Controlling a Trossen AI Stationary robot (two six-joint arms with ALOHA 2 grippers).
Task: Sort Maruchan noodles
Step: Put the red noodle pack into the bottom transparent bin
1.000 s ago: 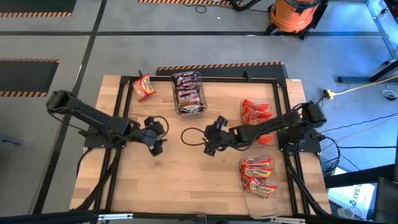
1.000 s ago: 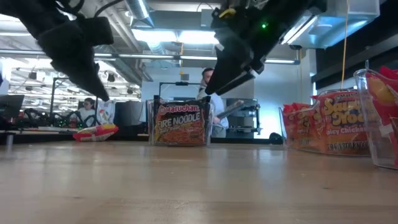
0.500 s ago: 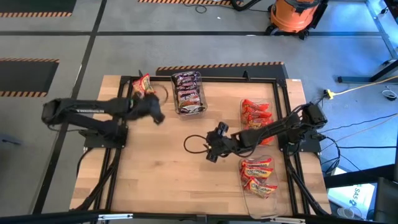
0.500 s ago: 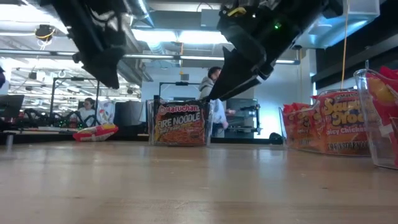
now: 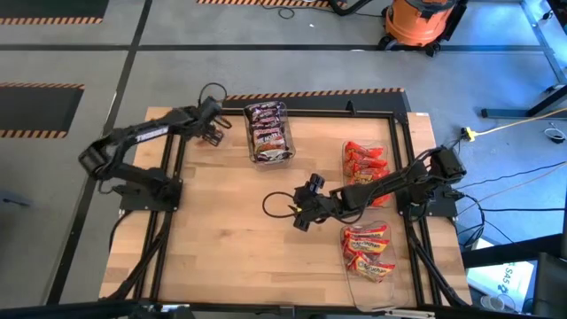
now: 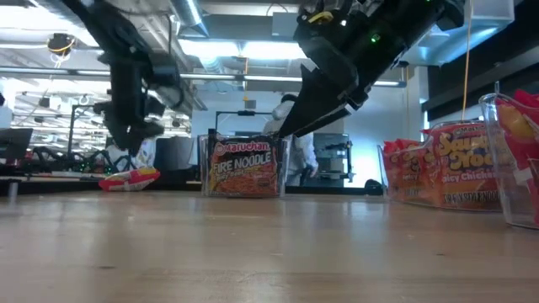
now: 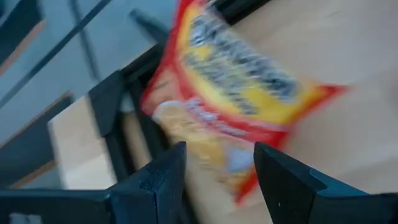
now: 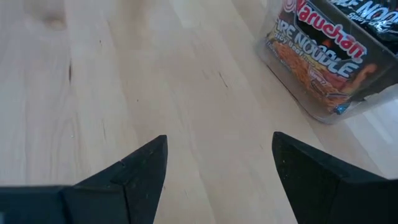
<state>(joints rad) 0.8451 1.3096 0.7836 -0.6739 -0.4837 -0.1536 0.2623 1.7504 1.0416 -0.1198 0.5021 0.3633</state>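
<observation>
One loose yellow-orange and red noodle packet lies flat on the table's far left corner. My left gripper hangs open just above it, without touching it. In the high view that gripper hides the packet. My right gripper hovers open over the middle of the table and holds nothing. Other packets sit sorted in three clear bins: dark ones, red ones and yellow-orange ones.
The dark-packet bin stands at the far edge, just right of the left gripper. The red and yellow-orange bins line the right side. Bare wood fills the table's middle and near left. A black frame runs along the table's edges. A person stands in the room behind.
My left arm has swung from the middle of the table out to the far left corner and now hangs over the loose packet, fingers open. My right gripper has drifted slightly toward the near edge, still open. The packet has not moved.
</observation>
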